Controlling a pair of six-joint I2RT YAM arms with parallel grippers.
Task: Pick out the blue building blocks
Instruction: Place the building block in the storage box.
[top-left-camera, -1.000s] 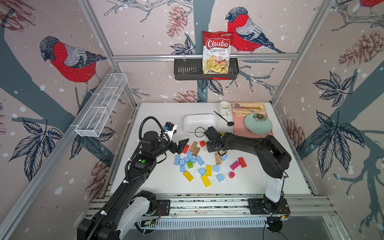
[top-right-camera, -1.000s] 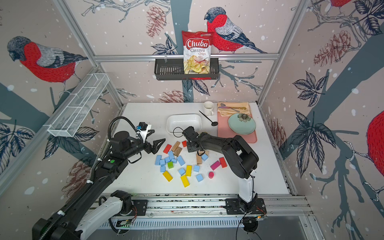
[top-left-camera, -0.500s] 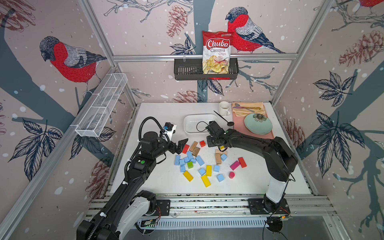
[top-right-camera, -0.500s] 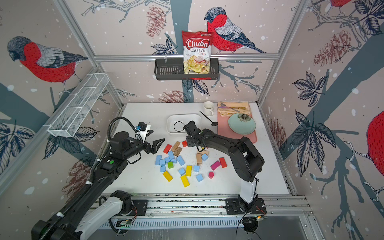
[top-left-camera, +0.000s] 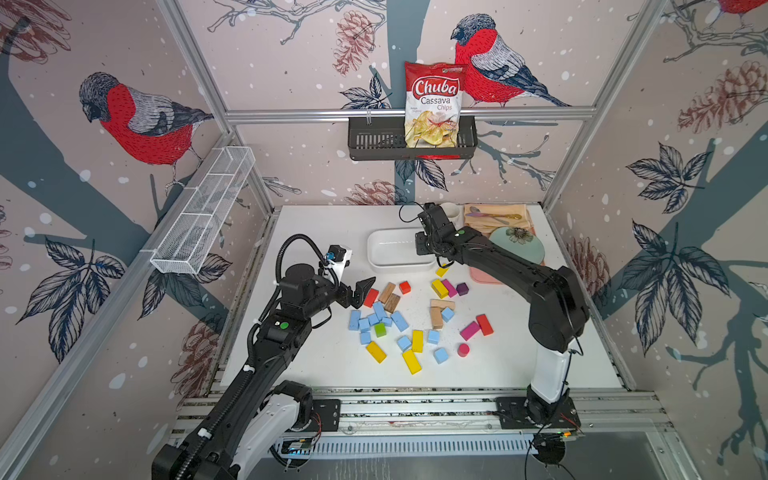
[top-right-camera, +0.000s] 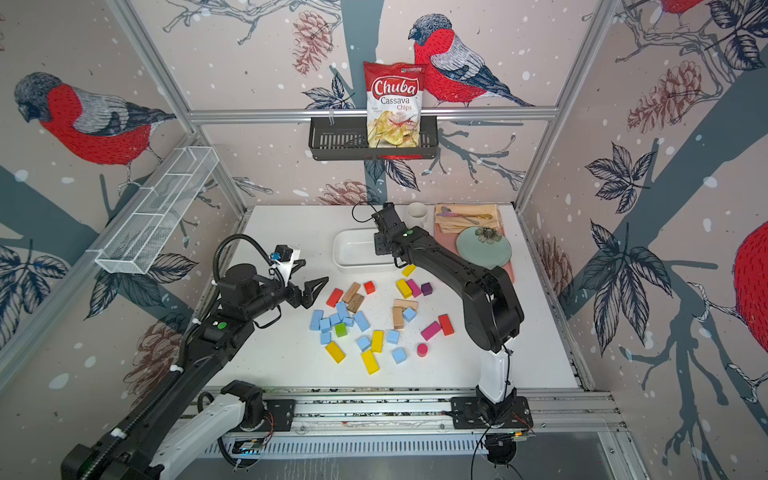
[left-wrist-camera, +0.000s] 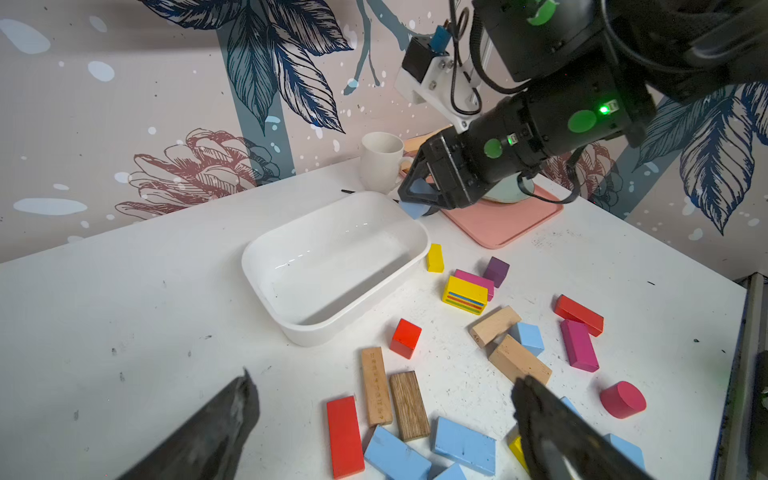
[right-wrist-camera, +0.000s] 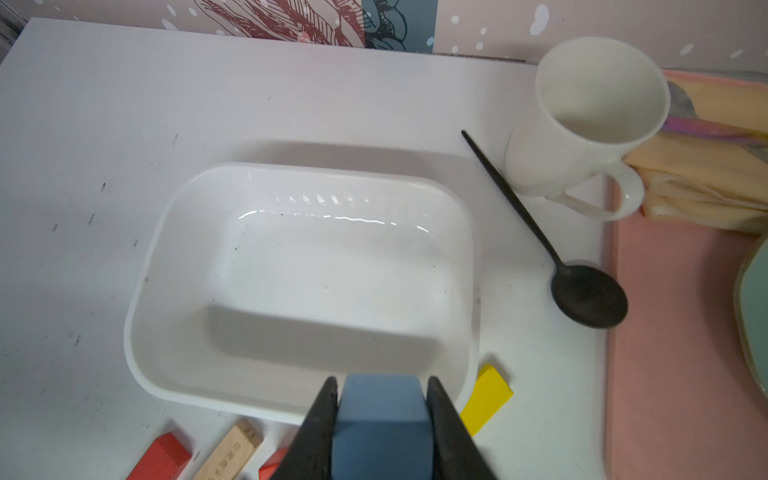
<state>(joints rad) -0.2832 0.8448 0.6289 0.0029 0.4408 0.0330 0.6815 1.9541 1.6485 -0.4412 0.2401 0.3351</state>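
My tabletop (top-left-camera: 316, 365) is white and scuffed. At its back sits a white tray (top-left-camera: 376, 262). Just beside the tray lies a pink mat (top-left-camera: 484, 276) carrying a green plate (top-left-camera: 525, 251). A white cup (right-wrist-camera: 582, 124) stands behind the tray's far corner, at the mat's edge. A black spoon (right-wrist-camera: 582, 297) lies on the tabletop between tray and mat.

My right tool (right-wrist-camera: 382, 380) is pinching a blue block (right-wrist-camera: 382, 424) squarely between both fingers. It holds the block raised over the tray's rim, at the end next to the mat. From the left wrist view the block hangs clear of the rim, not touching it.

My left tool (left-wrist-camera: 382, 377) is spread wide and grips nothing. It hovers over the back left edge of the scattered pile, near a red bar (top-left-camera: 371, 297) and two tan bars (top-left-camera: 387, 293).

The other blue blocks (top-left-camera: 379, 311) lie on the tabletop in front of the tray. Most are bunched on the pile's left side, touching one another, around a green cube (top-left-camera: 380, 329). A few blue cubes (top-left-camera: 433, 336) lie loose further right, and one of them rests against more tan blocks (top-left-camera: 436, 318). Yellow bars (top-left-camera: 411, 360) lie among the blue cubes and in front of them. A pink bar (top-left-camera: 469, 330) and a second red bar lie together on the right, with a red cylinder (top-left-camera: 463, 350) near them. A purple cube (top-left-camera: 462, 288) sits close to the mat.
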